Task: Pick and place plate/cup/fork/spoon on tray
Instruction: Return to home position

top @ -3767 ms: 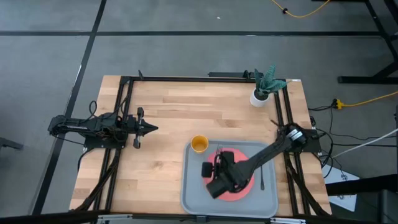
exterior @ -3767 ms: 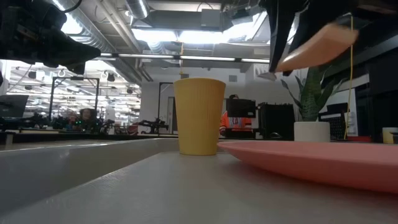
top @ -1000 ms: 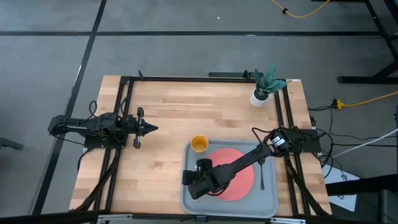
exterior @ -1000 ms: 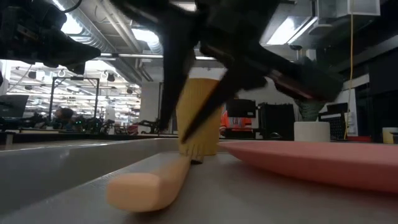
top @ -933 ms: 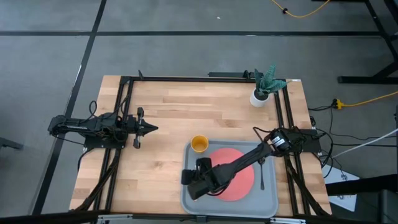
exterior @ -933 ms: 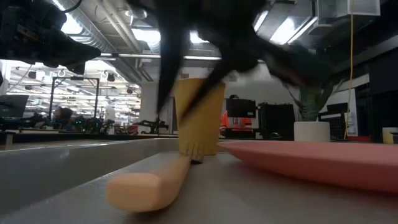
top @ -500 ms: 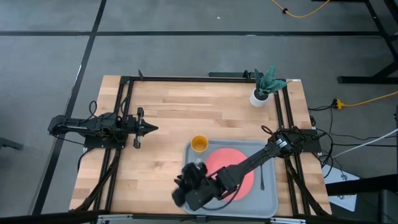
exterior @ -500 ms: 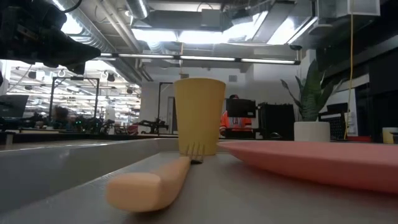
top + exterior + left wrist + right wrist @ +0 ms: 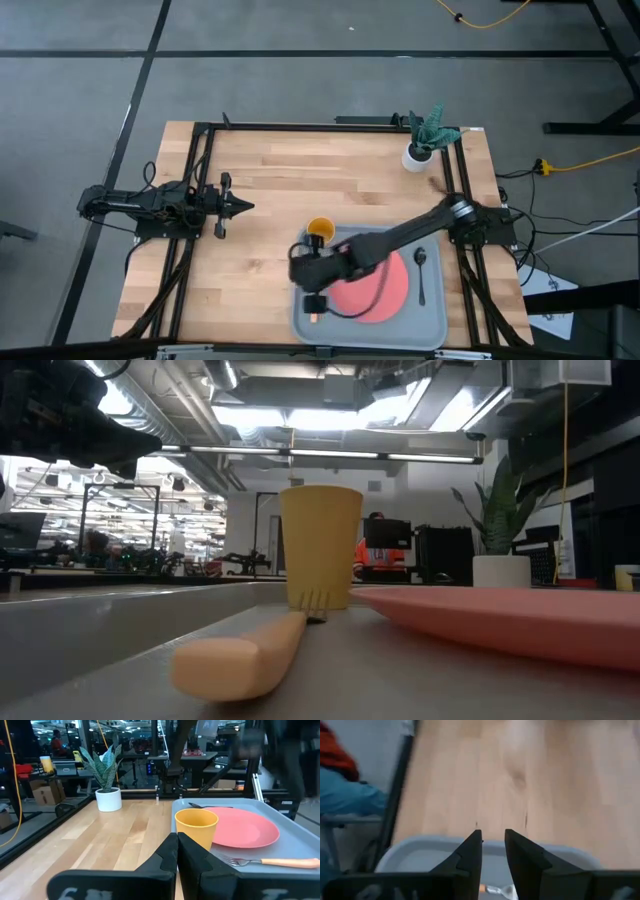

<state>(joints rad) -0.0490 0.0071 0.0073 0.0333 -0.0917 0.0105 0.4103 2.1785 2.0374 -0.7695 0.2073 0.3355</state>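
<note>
Small fork (image 9: 240, 656), silver tines and light orange handle, lying on light grey rectangular tray (image 9: 430, 335) beside round yellow-orange cup (image 9: 320, 545). Above tray's left edge, right pincer (image 9: 492, 832) slightly apart; left pincer (image 9: 177, 837) together over wooden surface (image 9: 300, 170).

The wooden table (image 9: 270, 180) carries the grey tray (image 9: 430, 325) toward its right and a potted plant (image 9: 416, 157) near one corner.

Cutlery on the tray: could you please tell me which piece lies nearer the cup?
The fork, orange-handled, its tines close by the base of the cup. The dark spoon lies on the other side of the plate.
</note>
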